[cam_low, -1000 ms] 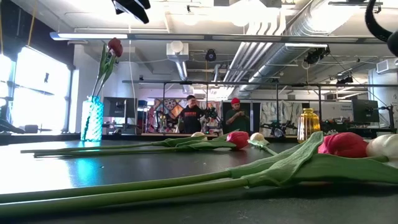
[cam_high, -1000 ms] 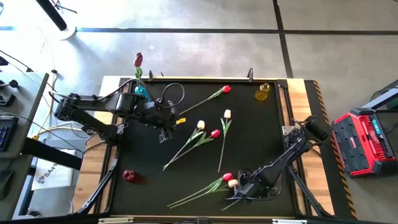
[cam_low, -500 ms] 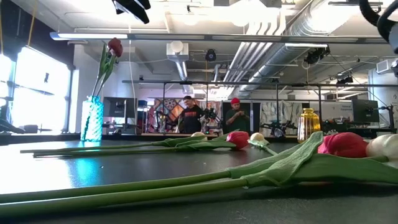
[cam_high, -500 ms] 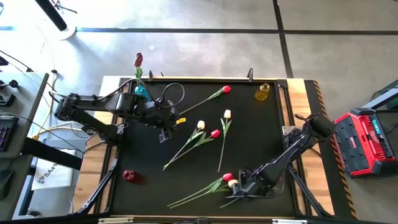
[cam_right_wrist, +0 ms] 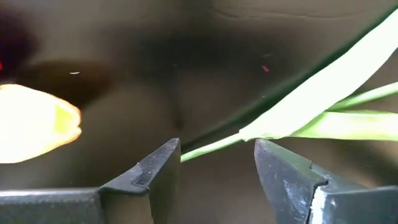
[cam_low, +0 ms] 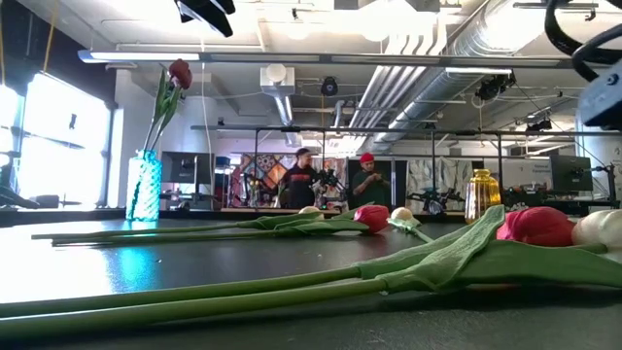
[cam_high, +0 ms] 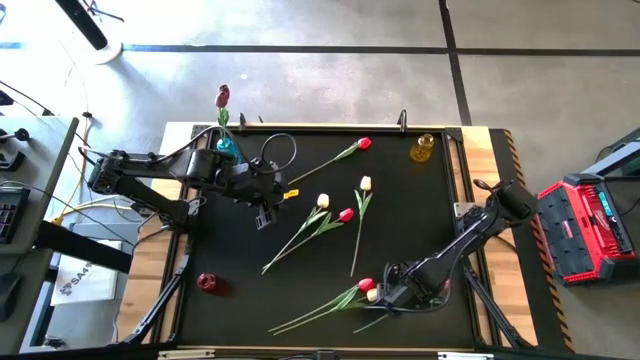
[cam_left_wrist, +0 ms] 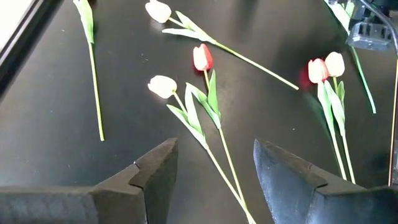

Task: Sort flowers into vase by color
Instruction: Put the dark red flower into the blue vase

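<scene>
Black table (cam_high: 440, 200) with tulips spread across it; both grippers empty.
Right gripper (cam_high: 380, 297), near the front edge, stands low with jaws apart astride a green stem (cam_right_wrist: 211, 147), not closed on it, beside the red and cream pair (cam_high: 370, 289). Left gripper (cam_high: 264, 214), jaws apart and holding nothing, hovers near the rear-left corner. Teal vase (cam_high: 226, 148) there holds one dark red tulip (cam_high: 222, 96). Four flowers (cam_high: 335, 215) lie mid-table.

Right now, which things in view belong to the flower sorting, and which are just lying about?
Part of the job:
- blue vase holding a dark red tulip
- amber vase
- red vase
- tulips on the mat
- right hand, open over a stem

Lying about:
- red case
- people in the room
</scene>
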### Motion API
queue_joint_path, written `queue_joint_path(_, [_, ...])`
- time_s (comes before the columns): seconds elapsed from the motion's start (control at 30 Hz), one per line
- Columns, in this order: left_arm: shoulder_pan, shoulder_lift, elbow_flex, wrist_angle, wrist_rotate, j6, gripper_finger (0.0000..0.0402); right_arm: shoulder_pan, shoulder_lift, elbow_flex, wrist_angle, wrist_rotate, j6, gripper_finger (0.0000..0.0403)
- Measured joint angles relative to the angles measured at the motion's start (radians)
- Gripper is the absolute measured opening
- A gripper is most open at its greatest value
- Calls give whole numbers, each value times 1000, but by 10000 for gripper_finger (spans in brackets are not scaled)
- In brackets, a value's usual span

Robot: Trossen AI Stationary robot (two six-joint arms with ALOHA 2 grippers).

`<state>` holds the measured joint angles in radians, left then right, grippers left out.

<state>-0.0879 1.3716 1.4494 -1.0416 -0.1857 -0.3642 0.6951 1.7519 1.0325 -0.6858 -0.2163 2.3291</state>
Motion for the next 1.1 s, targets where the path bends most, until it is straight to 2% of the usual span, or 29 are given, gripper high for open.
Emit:
queue_joint_path(0.43, [0,0,0,-1,-3,-11,197,-8,29,0,-2,-2,-7,193])
queue_joint_path(0.53, [0,0,0,-1,-3,-11,197,-7,29,0,-1,16,-25,168])
queue_joint_path(0.87, [0,0,0,0,-3,-11,197,21,28,2,-35,106,-81,18])
queue_joint_path(0.93, [0,0,0,0,-3,-10,197,24,28,2,-36,112,-87,5])
queue_joint_path(1.1, [0,0,0,0,-3,-8,197,26,28,16,-40,134,-88,6])
